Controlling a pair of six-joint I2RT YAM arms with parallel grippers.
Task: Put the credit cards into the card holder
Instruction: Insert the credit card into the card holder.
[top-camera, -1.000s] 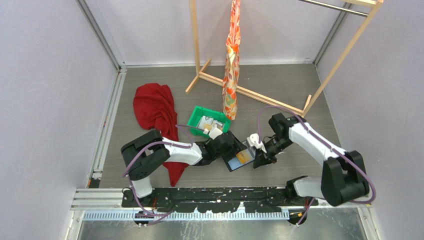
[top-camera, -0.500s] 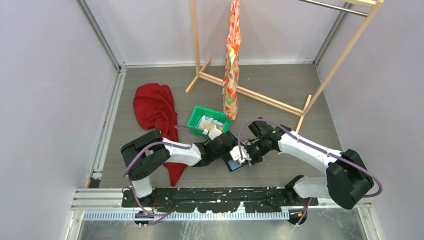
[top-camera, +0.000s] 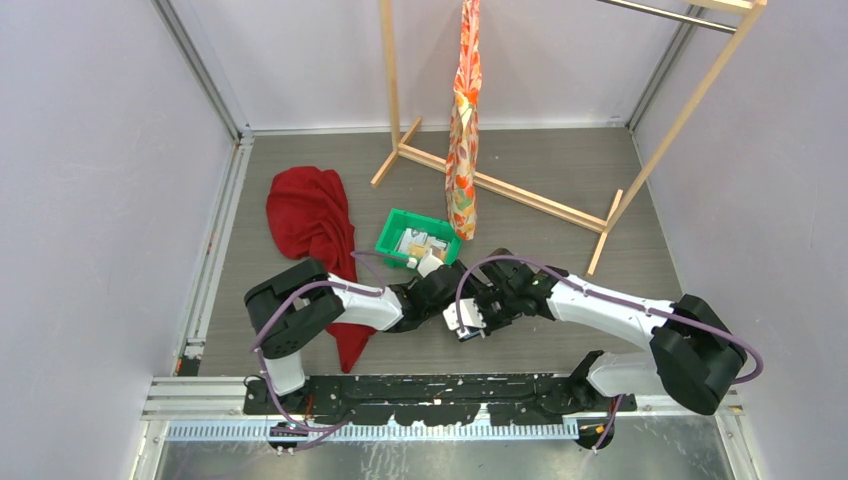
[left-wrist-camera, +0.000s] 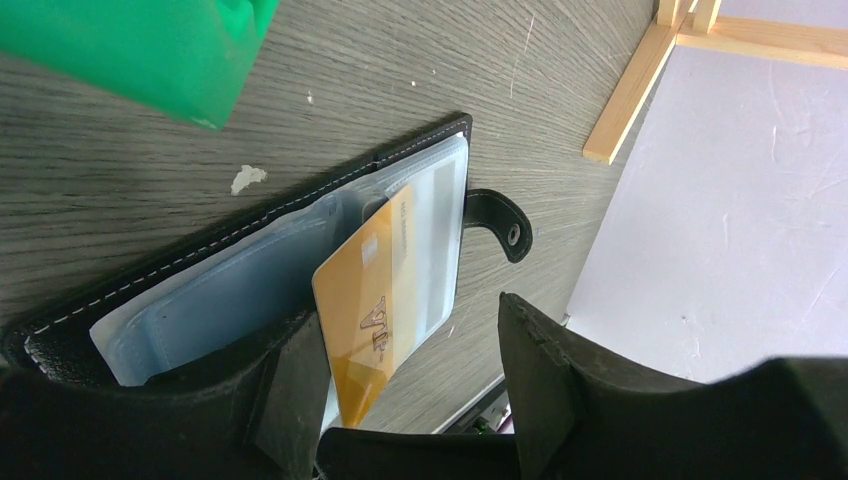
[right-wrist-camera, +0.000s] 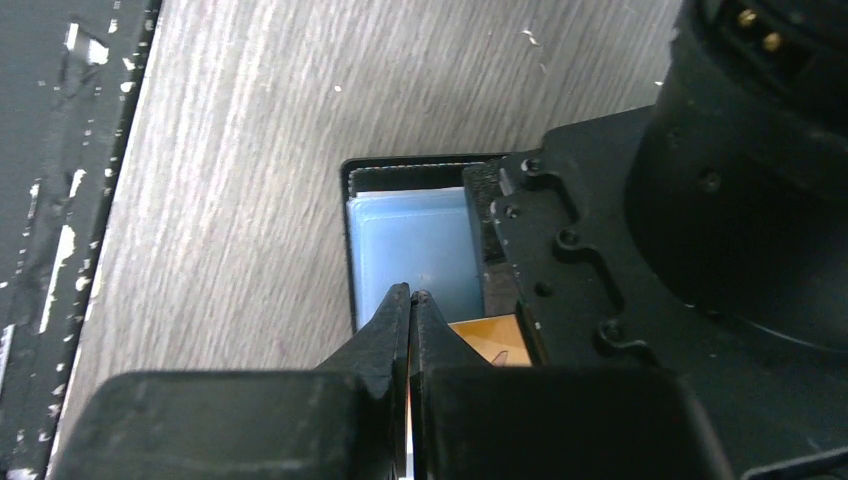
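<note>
Orange-yellow card (left-wrist-camera: 365, 300), face: a large brown stylised mark is printed, perhaps letters, but it cannot be read with certainty.
Orange-yellow card, long edge: a fine row of characters is seen, too small to be read.
Card holder (left-wrist-camera: 200, 300): no lettering can be made out on the lining or the snap tab (left-wrist-camera: 505, 228).
Whitish cards (top-camera: 415, 243) in the green tray (top-camera: 392, 225): dark marks are seen, too small to be read.
</note>
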